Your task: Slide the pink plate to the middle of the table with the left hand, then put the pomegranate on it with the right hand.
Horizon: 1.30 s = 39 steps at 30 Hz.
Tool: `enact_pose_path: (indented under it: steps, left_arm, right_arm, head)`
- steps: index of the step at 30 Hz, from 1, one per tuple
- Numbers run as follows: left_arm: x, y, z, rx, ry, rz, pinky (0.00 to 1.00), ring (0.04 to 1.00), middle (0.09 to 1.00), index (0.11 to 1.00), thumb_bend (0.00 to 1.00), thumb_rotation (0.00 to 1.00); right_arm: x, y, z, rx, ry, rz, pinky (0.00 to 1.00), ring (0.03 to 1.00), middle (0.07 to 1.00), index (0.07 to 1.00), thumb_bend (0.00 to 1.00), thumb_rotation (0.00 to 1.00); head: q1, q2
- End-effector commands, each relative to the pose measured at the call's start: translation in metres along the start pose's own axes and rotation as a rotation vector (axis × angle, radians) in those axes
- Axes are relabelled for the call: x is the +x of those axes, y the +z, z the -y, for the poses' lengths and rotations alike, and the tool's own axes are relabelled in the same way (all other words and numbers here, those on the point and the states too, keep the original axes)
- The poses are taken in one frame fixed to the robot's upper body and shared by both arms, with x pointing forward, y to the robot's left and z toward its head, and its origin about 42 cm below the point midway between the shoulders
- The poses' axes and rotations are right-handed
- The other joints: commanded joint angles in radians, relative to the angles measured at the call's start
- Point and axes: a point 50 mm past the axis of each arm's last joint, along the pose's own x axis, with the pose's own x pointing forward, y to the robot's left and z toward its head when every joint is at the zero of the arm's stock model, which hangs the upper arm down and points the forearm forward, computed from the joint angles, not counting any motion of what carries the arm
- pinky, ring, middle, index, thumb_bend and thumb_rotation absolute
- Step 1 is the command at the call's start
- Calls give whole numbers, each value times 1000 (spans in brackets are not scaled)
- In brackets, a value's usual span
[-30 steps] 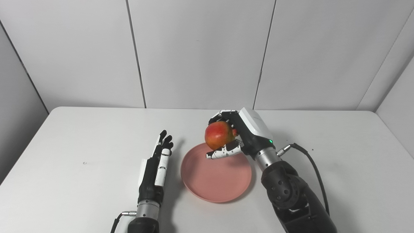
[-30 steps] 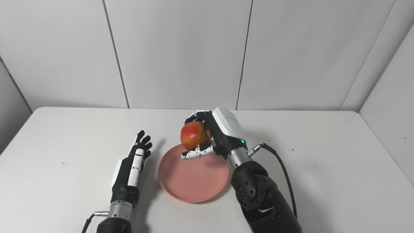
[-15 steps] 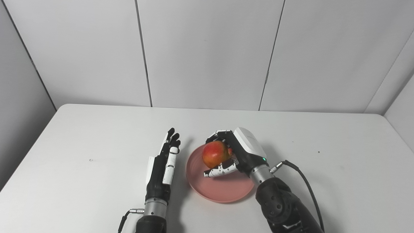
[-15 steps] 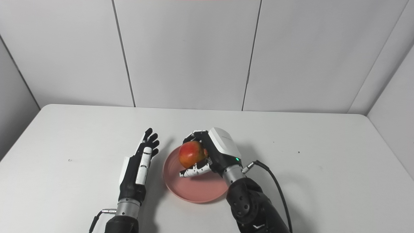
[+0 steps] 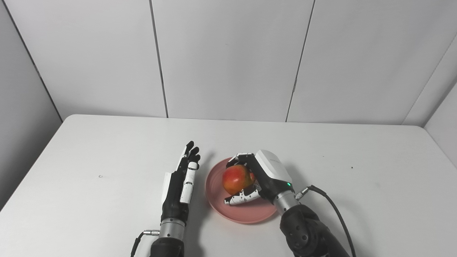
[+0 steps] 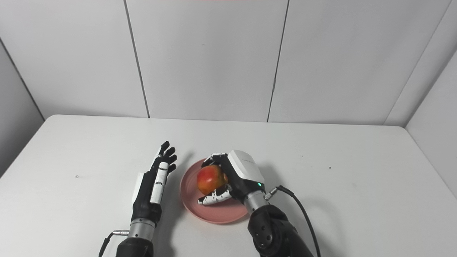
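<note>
A pink plate (image 5: 218, 200) lies on the white table (image 5: 89, 160) near its middle. My right hand (image 5: 262, 176) is shut on a red-and-yellow pomegranate (image 5: 235, 178) and holds it low over the plate's middle; I cannot tell whether the fruit touches the plate. My left hand (image 5: 180, 184) is open and empty, fingers straight and pointing away, just left of the plate and apart from it. The same scene shows in the right eye view: the plate (image 6: 191, 194), the pomegranate (image 6: 210, 179), my right hand (image 6: 237, 176) and my left hand (image 6: 151, 185).
A black cable (image 5: 335, 214) runs from my right wrist over the table on the right. Grey wall panels (image 5: 228, 57) stand behind the table's far edge.
My right hand has lowered the pomegranate toward the plate's middle. The camera shifted between the oldest frames and now. My left hand has kept its place beside the plate.
</note>
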Motion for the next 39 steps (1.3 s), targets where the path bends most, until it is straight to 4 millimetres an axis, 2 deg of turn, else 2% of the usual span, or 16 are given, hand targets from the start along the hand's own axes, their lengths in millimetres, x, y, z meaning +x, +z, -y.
enact_pose_path:
  steps: [1,7,11,12,13,14,16,21,25,30,39]
  left_arm:
    - [8,18,6,-12,-7,84,909,920,936,931,456,1000]
    - [7,19,7,-17,-7,80,909,921,936,930,449,1000]
    - [7,19,7,-16,-9,78,910,923,937,932,449,1000]
    - [7,19,7,-16,-9,79,908,922,937,931,451,1000]
    - [7,20,7,-17,-9,78,907,922,937,931,451,1000]
    - [7,20,7,-18,-9,77,907,922,937,931,448,1000]
    - [7,20,7,-17,-6,73,906,921,935,930,445,1000]
    - [7,20,6,-17,-11,76,907,922,936,930,450,1000]
    - [7,20,6,-12,-14,77,907,924,938,934,449,1000]
    - [6,21,6,-16,-11,69,910,925,934,930,444,1000]
    - [7,20,6,-17,-10,72,900,920,933,930,437,1000]
  right_arm:
    - [1,10,8,-20,-56,85,331,416,450,526,524,0]
    - [-3,8,4,-54,-72,95,307,405,444,535,522,0]
    - [-5,7,4,-99,-64,93,390,483,474,513,526,2]
    - [-5,7,4,-110,-62,93,448,539,595,499,521,108]
    - [-6,7,4,-119,-57,97,452,543,604,498,521,115]
    - [-6,7,4,-126,-53,100,508,596,651,587,627,164]
    - [-7,8,4,-139,-37,101,598,680,722,694,729,244]
    - [-10,8,7,-177,7,95,772,835,856,857,825,392]
    - [-12,9,9,-186,15,101,850,894,908,915,856,433]
    - [-13,11,13,-178,4,107,878,926,938,952,894,455]
    - [-18,19,29,-162,-41,137,857,913,930,944,895,453]
  head:
    - [0,1]
    - [0,4]
    - [0,4]
    - [0,4]
    - [0,4]
    - [-2,6]
    - [-2,6]
    - [-2,6]
    - [-2,7]
    - [-2,7]
    - [-4,4]
